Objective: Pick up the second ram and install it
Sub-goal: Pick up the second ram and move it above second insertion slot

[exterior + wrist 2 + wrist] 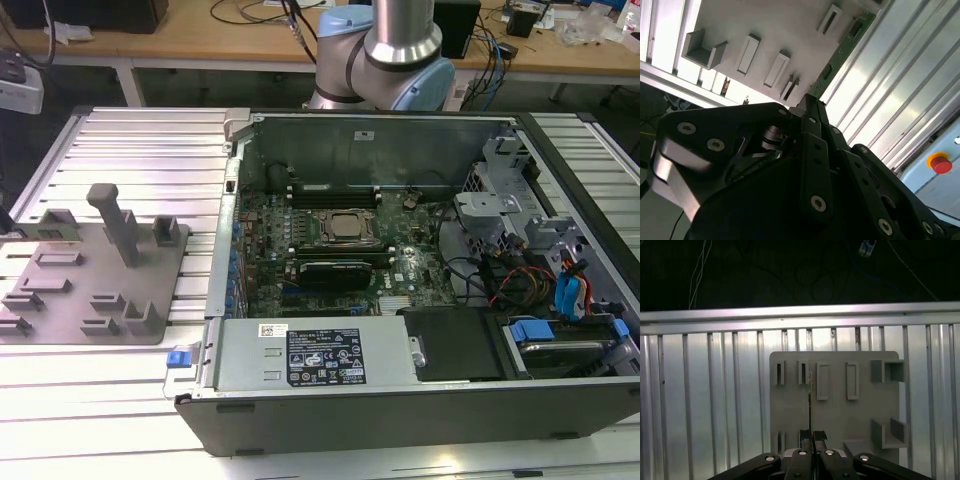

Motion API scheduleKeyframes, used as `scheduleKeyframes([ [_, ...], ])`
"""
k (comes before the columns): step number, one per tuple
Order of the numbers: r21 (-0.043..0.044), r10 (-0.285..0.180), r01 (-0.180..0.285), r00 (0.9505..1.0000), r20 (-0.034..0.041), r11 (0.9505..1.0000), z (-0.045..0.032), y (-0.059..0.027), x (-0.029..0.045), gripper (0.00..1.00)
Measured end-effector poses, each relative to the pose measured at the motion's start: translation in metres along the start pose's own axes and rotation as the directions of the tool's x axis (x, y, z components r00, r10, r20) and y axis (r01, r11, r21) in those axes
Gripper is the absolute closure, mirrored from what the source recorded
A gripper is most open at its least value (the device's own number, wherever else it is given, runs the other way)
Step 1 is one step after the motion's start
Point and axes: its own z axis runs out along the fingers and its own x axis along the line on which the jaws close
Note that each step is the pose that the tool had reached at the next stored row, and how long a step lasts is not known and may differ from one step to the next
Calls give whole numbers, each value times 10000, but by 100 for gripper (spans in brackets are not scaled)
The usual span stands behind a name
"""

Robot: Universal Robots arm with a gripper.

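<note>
Green and thin, the second ram (pixel 843 52) is held in the gripper above the grey fixture plate (pixel 840 420). In the first wrist view the second ram (pixel 810 400) is seen from its narrow side, as one fine line that runs out from the gripper (pixel 812 434). The two black fingers are almost fully closed, one on each side of the stick, and they seem to clamp its near end. In the exterior view the fixture plate (pixel 100 300) lies at the middle left of the frame on the ribbed metal table (pixel 130 140). The open computer case (pixel 350 130) takes the centre and the right, well apart from the plate.
</note>
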Motion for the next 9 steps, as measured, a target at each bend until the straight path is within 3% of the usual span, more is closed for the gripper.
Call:
scheduleKeyframes([
  [9,10,1,-1,10000,0,10000,-114,2,-2,91],
])
